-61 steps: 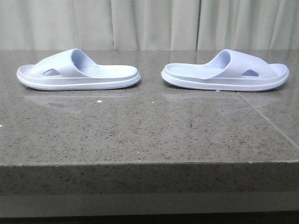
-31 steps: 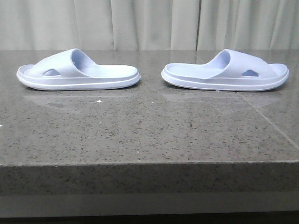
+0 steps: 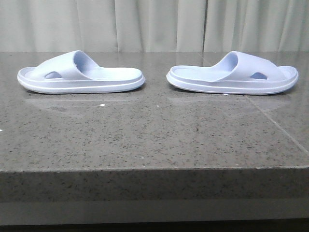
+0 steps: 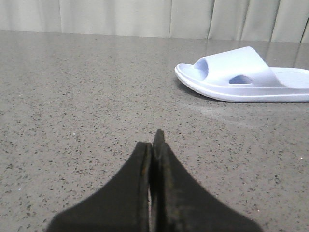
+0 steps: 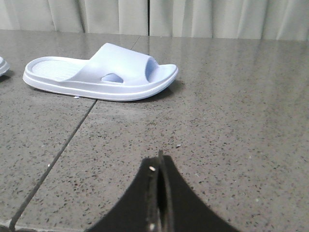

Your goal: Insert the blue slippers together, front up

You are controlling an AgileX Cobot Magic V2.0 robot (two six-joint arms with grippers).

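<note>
Two pale lavender-blue slippers lie flat, soles down, on the dark speckled stone table. The left slipper (image 3: 79, 73) has its strap at the left and heel toward the middle. The right slipper (image 3: 234, 73) mirrors it, heel toward the middle; a gap separates the heels. The left slipper also shows in the left wrist view (image 4: 244, 75), far from my left gripper (image 4: 153, 142), which is shut and empty. The right slipper also shows in the right wrist view (image 5: 101, 72), far from my right gripper (image 5: 159, 162), shut and empty. Neither gripper shows in the front view.
The stone table (image 3: 154, 130) has its front edge near the camera and a seam line running across its right part (image 5: 58, 154). Pale curtains (image 3: 154, 24) hang behind the table's far edge.
</note>
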